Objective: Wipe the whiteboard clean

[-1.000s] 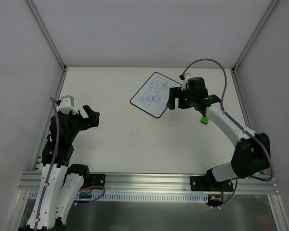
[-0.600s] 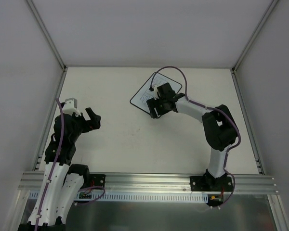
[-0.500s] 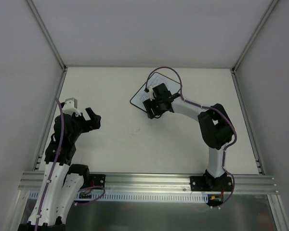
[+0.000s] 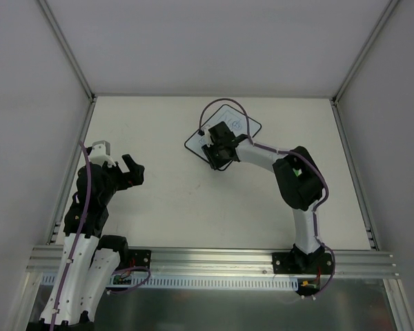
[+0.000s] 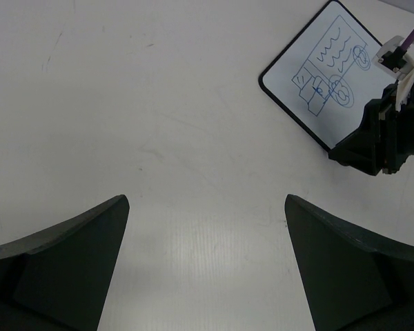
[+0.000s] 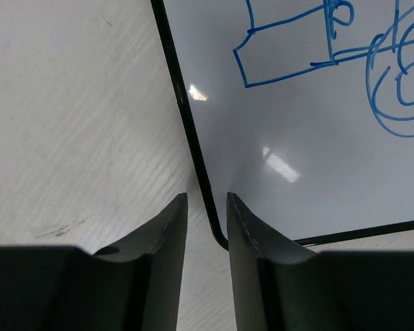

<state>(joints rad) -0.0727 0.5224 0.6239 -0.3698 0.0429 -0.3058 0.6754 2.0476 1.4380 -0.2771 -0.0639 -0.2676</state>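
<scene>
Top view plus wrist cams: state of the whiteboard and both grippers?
whiteboard: flat on the table, blue doodles unerased.
right gripper: jaws a narrow gap apart, straddling the whiteboard's black edge near a corner, holding nothing.
left gripper: wide open, empty, apart from the whiteboard.

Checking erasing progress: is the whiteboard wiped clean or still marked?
Still marked. The whiteboard carries blue waves, boxes and circles in the left wrist view; the right wrist view shows blue outlines too.

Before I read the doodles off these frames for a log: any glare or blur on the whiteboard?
Right wrist view: two glare spots on the whiteboard, its blue drawing sharp. Left wrist view: drawing small but legible. Top view: the right gripper covers part of it.
</scene>
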